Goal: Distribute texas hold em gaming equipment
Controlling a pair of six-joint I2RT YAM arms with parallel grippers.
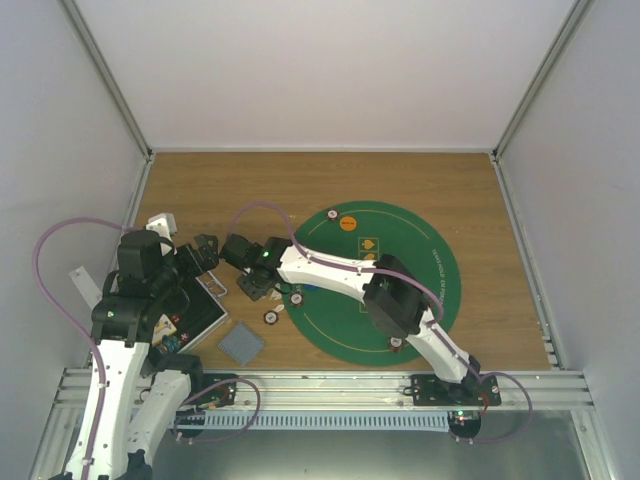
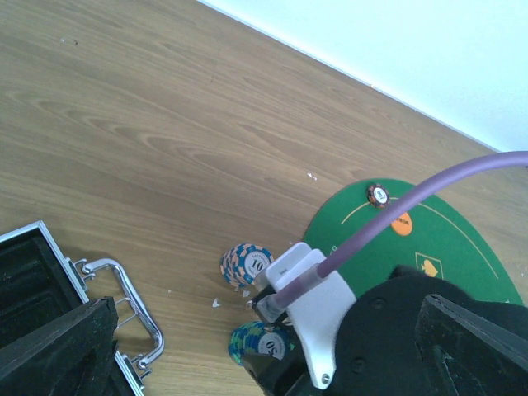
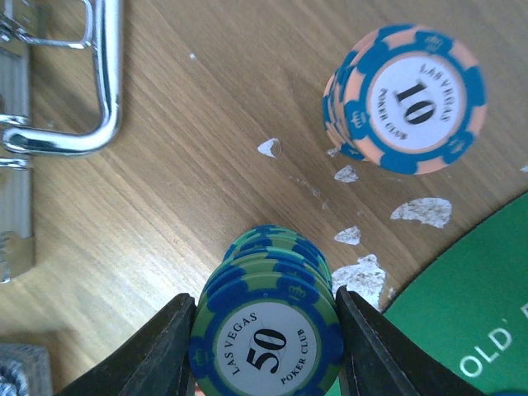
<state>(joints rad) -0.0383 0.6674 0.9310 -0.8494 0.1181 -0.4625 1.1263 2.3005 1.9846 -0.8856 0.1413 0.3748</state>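
Observation:
A stack of green-and-blue "50" poker chips (image 3: pixel 266 330) stands on the wood beside the green mat's edge. My right gripper (image 3: pixel 266 338) is shut on it, one finger on each side. It also shows in the left wrist view (image 2: pixel 262 342). A stack of blue-and-peach "10" chips (image 3: pixel 404 99) stands apart on the wood nearby. My right gripper (image 1: pixel 255 285) reaches left across the mat. My left gripper (image 1: pixel 205 252) is open and empty above the black case. Single chips (image 1: pixel 271 317) lie near the mat. An orange disc (image 1: pixel 348 222) lies on it. Grey-backed cards (image 1: pixel 241 343) lie on the wood.
The open black case (image 1: pixel 195 310) sits at the left, its metal handle (image 3: pixel 103 82) close to the chip stacks. The round green mat (image 1: pixel 430 270) covers the table's middle right. A small white object (image 1: pixel 160 225) lies by the left wall. White flecks dot the wood.

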